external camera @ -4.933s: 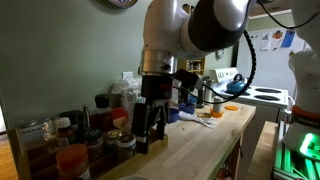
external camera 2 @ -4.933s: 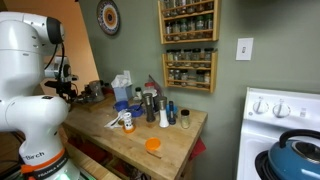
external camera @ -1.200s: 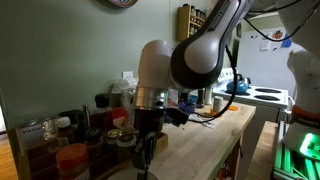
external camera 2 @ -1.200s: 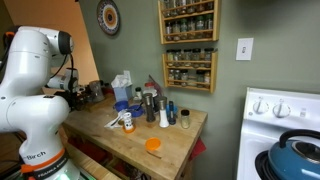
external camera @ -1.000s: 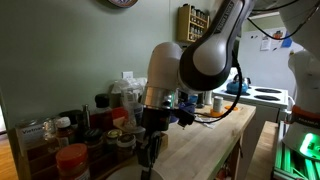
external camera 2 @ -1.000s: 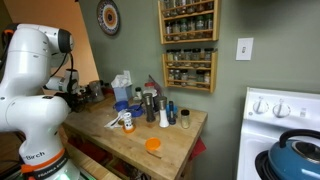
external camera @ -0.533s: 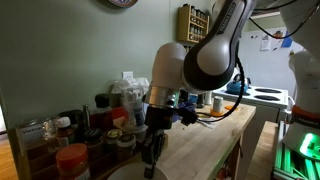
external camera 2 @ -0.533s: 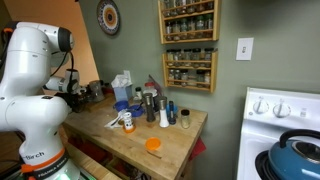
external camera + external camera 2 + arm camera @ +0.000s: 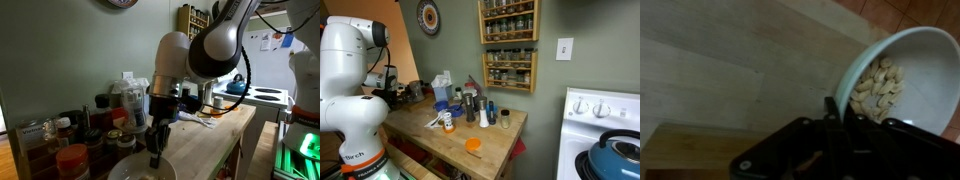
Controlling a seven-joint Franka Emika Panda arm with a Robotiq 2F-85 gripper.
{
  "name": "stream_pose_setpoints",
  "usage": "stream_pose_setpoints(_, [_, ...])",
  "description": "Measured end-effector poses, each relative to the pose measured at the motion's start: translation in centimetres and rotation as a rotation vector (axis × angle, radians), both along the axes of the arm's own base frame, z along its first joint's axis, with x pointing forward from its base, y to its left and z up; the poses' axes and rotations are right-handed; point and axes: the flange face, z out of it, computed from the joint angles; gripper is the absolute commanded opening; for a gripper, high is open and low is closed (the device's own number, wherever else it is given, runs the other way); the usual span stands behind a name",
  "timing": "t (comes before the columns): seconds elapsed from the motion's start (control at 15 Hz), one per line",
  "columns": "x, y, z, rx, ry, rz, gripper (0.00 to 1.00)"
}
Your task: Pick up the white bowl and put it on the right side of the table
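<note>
Closest in, wrist view: tool (image 9: 840, 110) looks clenched on the rim of the white bowl (image 9: 910, 60), one finger inside and one outside, tho the pinch itself is partly hidden. Bowl holds a loose heap of pale nut-like bits (image 9: 878, 88). In an exterior view the bowl (image 9: 130, 170) sits low at the near end of the tabletop (image 9: 215, 135) w/ the tool (image 9: 155, 152) right over its rim. Can't tell if it's clear of the wood or resting on it

Handling, my guess: stiff, glazed, prob ceramic. Won't flex, but it's slick and would chip or break if dropped. A rim hold hangs the weight off-centre, so the bowl will want to tip and spill the bits. Keep it level, go slow. Rim is the only sensible place to grab, as the body looks too wide for the jaws

Just beside the bowl, wall side: jars, one red-lidded. Well beyond the bowl: bottles and clutter (image 9: 205, 95), then, in an exterior view, the blue kettle (image 9: 617, 155) on the stove (image 9: 595, 110)
</note>
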Motion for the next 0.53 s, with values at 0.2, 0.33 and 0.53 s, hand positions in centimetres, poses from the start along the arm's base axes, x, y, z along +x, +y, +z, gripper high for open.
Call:
stream_pose_setpoints(0.2, [-1.2, -1.9, 0.2, -0.061, 0.035, -0.028, 0.02])
stream_pose_setpoints(0.33, [-1.7, -3.8, 0.3, -0.071, 0.036, -0.065, 0.07])
stream_pose_setpoints(0.53, [-2.1, -5.8, 0.4, -0.072, 0.021, -0.102, 0.07])
